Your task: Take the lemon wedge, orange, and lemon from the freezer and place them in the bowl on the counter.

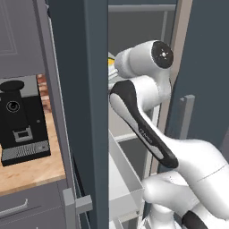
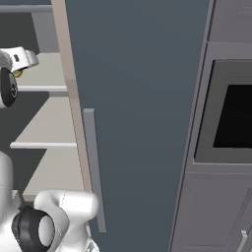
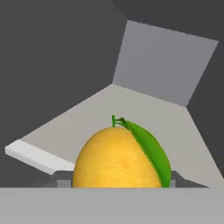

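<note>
The lemon, a yellow oval fruit with a green leaf, sits close up in the hand view, just above a light grey freezer shelf. My gripper is shut on the lemon, with a grey fingertip showing at either side. In the right base view the white hand reaches onto the upper shelf, and a sliver of the lemon shows below it. A bit of the lemon also peeks past the dark freezer panel. The orange, the lemon wedge and the bowl are out of view.
The wood counter with a black coffee machine lies left of the freezer. A white drawer juts out low beside my arm. A closed door with a bar handle stands right of the shelves. A wall oven stands further right.
</note>
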